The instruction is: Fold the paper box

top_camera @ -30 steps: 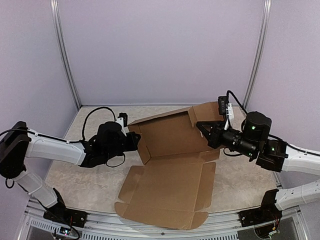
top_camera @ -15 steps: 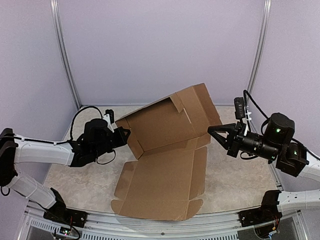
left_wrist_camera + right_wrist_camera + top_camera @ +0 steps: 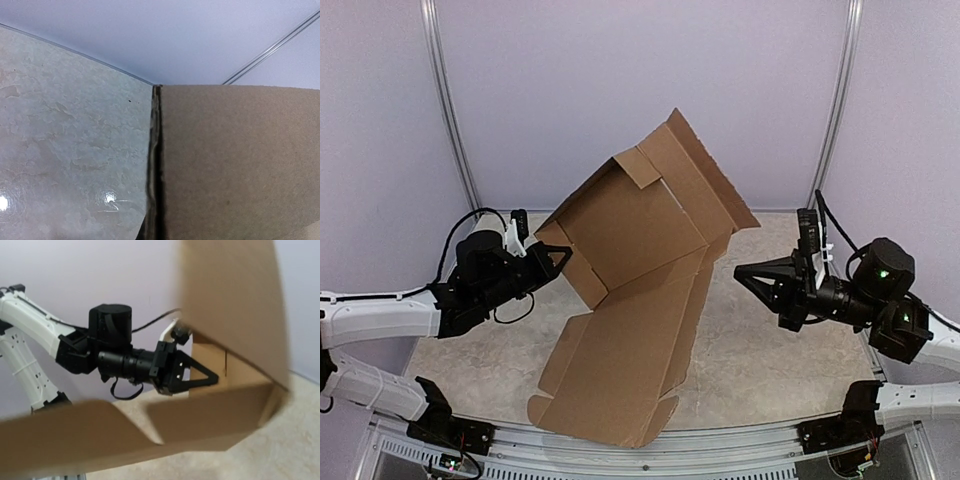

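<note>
The paper box point(image 3: 640, 230), a brown die-cut sheet with flaps, hangs tilted in the air, its upper half raised toward the back wall and its lower corner near the table's front edge. My left gripper point(image 3: 565, 255) is shut on a side flap at the box's left. The right wrist view shows one of its fingers point(image 3: 212, 377) lying against that flap of the box point(image 3: 225, 305). In the left wrist view, cardboard point(image 3: 240, 165) fills the right half. My right gripper point(image 3: 738, 270) is to the right of the box, apart from it and holding nothing. Its finger gap does not show.
The marbled tabletop point(image 3: 770, 350) lies beneath the box. Metal frame posts point(image 3: 445, 100) stand at the back corners in front of pale walls. A metal rail point(image 3: 620, 460) runs along the front edge between the arm bases.
My left gripper has pulled back to the left and lifted the box, swinging its upper half up and tilting the sheet. My right gripper has drawn away to the right and is off the box.
</note>
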Robot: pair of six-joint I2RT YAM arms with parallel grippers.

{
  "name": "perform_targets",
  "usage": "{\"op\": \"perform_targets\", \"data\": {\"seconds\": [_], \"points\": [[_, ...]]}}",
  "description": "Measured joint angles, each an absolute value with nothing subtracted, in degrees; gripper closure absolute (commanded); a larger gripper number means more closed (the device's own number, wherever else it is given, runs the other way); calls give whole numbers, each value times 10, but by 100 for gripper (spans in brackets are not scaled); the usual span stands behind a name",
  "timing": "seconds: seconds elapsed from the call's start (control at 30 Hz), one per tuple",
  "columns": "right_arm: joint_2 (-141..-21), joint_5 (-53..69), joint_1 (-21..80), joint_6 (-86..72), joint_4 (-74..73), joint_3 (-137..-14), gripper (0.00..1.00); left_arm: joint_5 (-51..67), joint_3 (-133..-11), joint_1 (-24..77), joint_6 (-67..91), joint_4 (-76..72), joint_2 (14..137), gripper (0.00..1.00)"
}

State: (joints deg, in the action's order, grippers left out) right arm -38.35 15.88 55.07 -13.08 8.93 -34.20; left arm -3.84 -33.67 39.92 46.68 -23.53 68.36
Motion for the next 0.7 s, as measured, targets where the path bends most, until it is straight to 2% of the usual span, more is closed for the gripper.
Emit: {"op": "perform_targets", "data": {"seconds": [0.43,0.7], "points": [[-474,182,566,-107,189,-368,100,12,-337,399,487,-235,663,100],[-486,184,577,-93,223,-383,100,14,-337,399,487,-234,653,100]]}}
